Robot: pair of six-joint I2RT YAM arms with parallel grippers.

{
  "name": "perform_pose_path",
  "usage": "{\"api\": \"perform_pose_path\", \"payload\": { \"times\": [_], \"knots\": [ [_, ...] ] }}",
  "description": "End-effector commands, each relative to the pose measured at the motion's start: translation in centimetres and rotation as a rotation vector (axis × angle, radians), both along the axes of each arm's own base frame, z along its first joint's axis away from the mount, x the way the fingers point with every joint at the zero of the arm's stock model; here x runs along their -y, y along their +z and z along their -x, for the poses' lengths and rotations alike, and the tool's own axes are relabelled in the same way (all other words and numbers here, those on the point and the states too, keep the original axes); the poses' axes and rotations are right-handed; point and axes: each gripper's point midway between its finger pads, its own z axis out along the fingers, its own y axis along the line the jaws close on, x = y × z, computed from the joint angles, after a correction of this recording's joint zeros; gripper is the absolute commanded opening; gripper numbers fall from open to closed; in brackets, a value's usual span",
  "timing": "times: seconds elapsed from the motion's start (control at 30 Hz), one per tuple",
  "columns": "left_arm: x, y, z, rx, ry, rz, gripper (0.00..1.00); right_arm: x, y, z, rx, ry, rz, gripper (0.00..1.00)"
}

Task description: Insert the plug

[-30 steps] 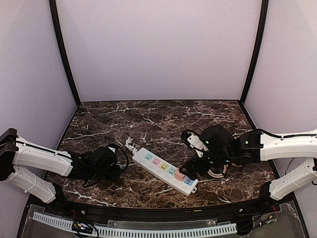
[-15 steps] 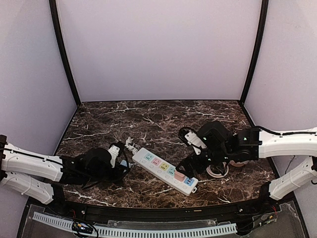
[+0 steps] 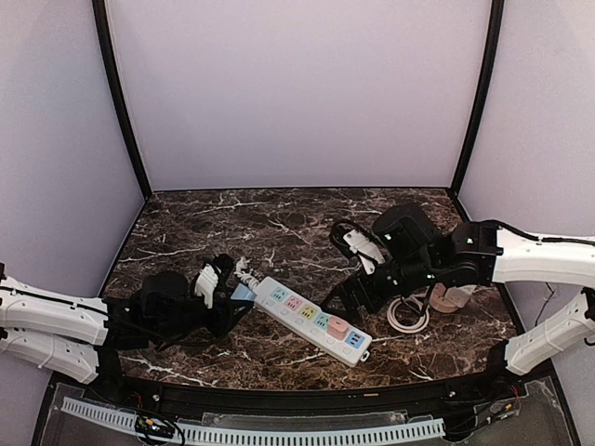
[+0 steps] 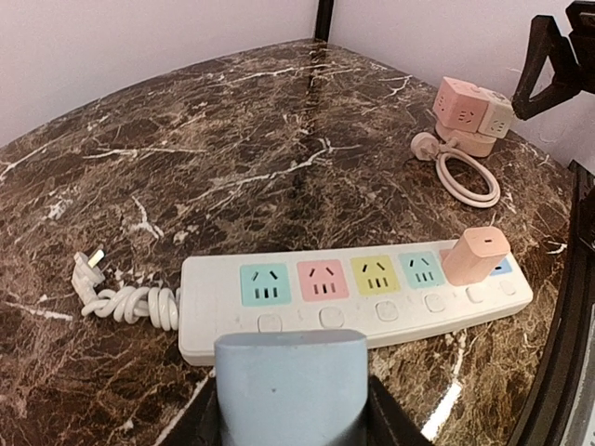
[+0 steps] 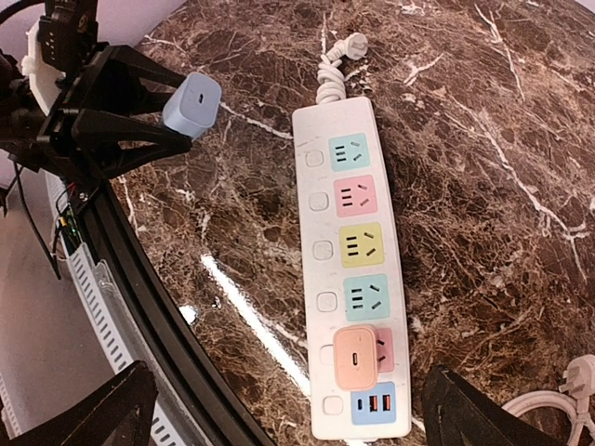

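A white power strip [image 3: 311, 319] with coloured sockets lies slantwise on the marble near the front. A pink plug [image 3: 337, 329] sits in a socket near its right end. My left gripper [image 3: 221, 305] is shut on a pale blue plug [image 3: 242, 293], held just off the strip's left end. In the left wrist view the blue plug [image 4: 288, 386] fills the bottom, in front of the strip [image 4: 372, 311] and its teal socket [image 4: 265, 283]. My right gripper [image 3: 358, 295] hangs open above the strip [image 5: 316, 214], its fingers [image 5: 93, 418] wide apart either side of the pink plug [image 5: 356, 358].
The strip's own bundled cord and plug [image 3: 244, 271] lie at its left end. A pink cube adapter [image 3: 451, 297] with a coiled white cable [image 3: 407, 318] sits at the right. Purple walls enclose the table; a black rail [image 5: 158, 307] runs along the front edge.
My left arm has moved right toward the strip's left end, carrying the blue plug. My right arm has shifted back and slightly up, still open.
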Motion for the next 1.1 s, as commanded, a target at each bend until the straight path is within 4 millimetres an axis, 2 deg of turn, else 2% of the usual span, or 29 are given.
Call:
{"api": "perform_pose_path", "payload": {
  "times": [0.0, 0.07, 0.33, 0.5, 0.8, 1.07],
  "knots": [
    [1.0, 2.0, 0.1, 0.125, -0.064, 0.048, 0.01, -0.9, 1.7, 0.7, -0.054, 0.017, -0.039, 0.99],
    [1.4, 3.1, 0.0, 0.178, -0.08, 0.082, 0.01, -1.2, 2.3, 1.0, -0.072, 0.032, -0.06, 0.99],
    [3.6, 4.6, 1.4, 0.307, -0.241, 0.114, 0.01, -2.5, 2.6, 2.1, -0.166, 0.08, -0.076, 0.99],
    [4.1, 4.1, 2.2, 0.323, -0.3, 0.11, 0.02, -2.9, 3.3, 2.0, -0.19, 0.07, -0.085, 0.99],
    [4.0, 3.8, 3.9, 0.347, -0.4, 0.102, 0.01, -3.2, 2.9, 1.1, -0.26, -0.023, -0.082, 0.99],
    [5.4, 3.8, 5.0, 0.321, -0.484, 0.115, 0.01, -4.7, 2.3, 0.8, -0.316, -0.032, -0.073, 0.97]
  ]
}}
